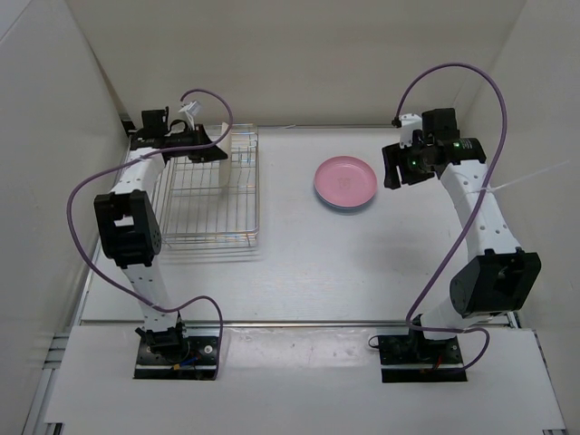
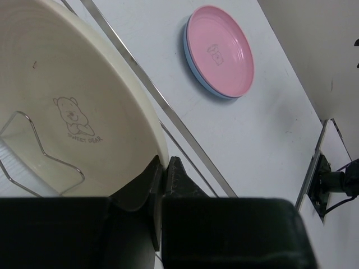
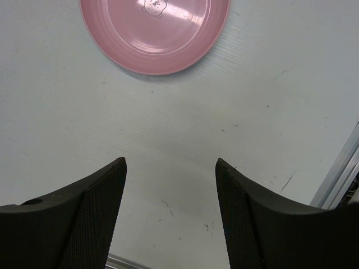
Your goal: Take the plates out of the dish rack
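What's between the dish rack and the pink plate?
Nothing: the top view shows only bare table between dish rack and pink plate.

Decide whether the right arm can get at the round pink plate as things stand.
Probably yes: the open right gripper hovers close beside the round pink plate, and nothing stands between them.

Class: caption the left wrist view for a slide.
Left gripper pinches cream plate in the dish rack; pink plate sits on blue plate beyond.
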Robot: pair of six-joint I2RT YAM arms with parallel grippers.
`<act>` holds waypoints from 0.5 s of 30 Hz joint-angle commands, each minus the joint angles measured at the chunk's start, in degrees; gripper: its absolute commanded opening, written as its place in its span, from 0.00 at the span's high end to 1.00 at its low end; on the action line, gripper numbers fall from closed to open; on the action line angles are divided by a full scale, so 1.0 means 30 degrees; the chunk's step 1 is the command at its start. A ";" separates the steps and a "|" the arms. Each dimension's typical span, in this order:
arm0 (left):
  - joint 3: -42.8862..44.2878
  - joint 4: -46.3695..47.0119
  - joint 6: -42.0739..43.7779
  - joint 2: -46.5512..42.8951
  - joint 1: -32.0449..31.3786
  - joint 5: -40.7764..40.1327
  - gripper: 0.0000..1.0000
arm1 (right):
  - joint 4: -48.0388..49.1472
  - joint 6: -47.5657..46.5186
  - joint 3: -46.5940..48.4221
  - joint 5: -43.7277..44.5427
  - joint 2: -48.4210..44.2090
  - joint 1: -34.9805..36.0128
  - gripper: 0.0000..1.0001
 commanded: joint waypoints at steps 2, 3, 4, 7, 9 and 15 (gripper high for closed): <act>0.1860 -0.1527 0.1185 -0.2785 -0.0061 0.0619 0.89 | 0.0622 0.0207 -0.0283 0.0208 -0.0697 0.0102 0.31; 0.2096 -0.2488 0.1449 -0.3166 -0.0061 0.0621 0.89 | 0.0622 0.0207 -0.0283 0.0208 -0.0697 0.0102 0.31; 0.2534 -0.3020 0.2031 -0.4011 -0.0061 0.0824 0.89 | 0.0622 0.0381 -0.0283 0.0208 -0.0697 0.0102 0.31; 0.3004 -0.5270 0.3030 -0.5538 -0.0061 0.1001 0.89 | 0.0622 0.0586 0.0416 0.0005 -0.0697 -0.0073 0.31; 0.3532 -0.6854 0.4667 -0.7032 -0.0351 0.1001 0.89 | 0.0622 0.0764 0.0887 -0.0581 -0.0523 -0.0656 0.31; 0.2286 -1.2364 1.1809 -1.0895 -0.7274 -0.9749 0.89 | -0.2412 0.1205 0.5919 -0.4209 0.1405 -0.2093 0.31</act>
